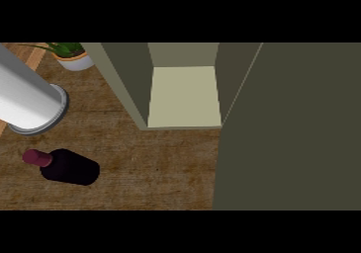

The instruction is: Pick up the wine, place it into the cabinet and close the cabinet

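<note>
The wine bottle (69,167) is dark with a maroon cap and stands on the wooden counter (157,168) at the lower left. Behind it to the right is the cabinet (184,96), open, with a pale bare shelf inside. Its door (293,128) is a wide dark olive panel swung out over the right side of the view. No black hand shows anywhere. A thick pale grey cylinder (22,96) with a rimmed end slants in from the upper left and ends a little above the bottle, apart from it.
A small potted plant (72,57) in a white pot stands at the back left, beside the cabinet's left wall (124,84). Bare counter lies between the bottle and the cabinet's front edge.
</note>
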Robot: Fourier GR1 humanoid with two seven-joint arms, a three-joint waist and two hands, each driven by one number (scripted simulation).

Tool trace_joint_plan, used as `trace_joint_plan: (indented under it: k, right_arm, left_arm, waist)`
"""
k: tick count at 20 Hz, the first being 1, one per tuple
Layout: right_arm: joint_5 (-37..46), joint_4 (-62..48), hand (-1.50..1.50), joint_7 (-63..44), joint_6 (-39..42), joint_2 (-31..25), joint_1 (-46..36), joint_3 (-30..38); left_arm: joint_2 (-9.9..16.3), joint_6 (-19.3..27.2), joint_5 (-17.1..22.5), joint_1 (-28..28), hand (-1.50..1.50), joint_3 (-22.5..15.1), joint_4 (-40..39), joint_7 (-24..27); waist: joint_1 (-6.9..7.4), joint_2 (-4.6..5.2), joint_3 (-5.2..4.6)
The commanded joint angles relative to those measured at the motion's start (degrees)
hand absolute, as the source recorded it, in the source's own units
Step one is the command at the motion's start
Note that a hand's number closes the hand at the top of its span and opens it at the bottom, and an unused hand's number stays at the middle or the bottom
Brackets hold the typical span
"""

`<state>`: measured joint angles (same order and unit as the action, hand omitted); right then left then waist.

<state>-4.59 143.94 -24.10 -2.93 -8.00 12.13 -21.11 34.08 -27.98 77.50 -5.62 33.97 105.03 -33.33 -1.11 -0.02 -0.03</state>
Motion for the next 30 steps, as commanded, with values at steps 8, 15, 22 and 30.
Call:
trace_joint_plan:
  k: [8, 15, 22, 30]
  right_arm:
    - [-6.14, 8.36, -1.5, 1.14, 3.69, -1.13, 6.89, 2.19]
    - [-5.13, 8.62, -1.5, 3.4, 4.99, -0.09, 9.07, 0.75]
    - [-7.23, 5.41, -1.5, 5.7, 7.29, 0.14, 9.12, 4.43]
    - [-7.67, 7.16, -1.5, 5.42, 8.99, 0.18, 10.37, 4.55]
  left_arm:
    - [-8.66, -9.9, -19.49, 6.34, -1.5, -7.48, -11.1, 6.55]
    - [-14.71, -11.61, -37.44, 8.95, -1.5, -6.1, -20.18, 18.06]
    - [-13.27, -14.58, -49.87, 13.71, -1.5, -5.17, -34.74, 29.99]
    - [-13.9, -18.69, -60.74, 15.92, -1.5, -8.04, -48.93, 43.15]
  waist:
    - [-0.04, 0.03, 0.02]
    - [-0.22, 0.05, -0.03]
    - [0.2, 0.11, -0.01]
    - [0.04, 0.15, -0.05]
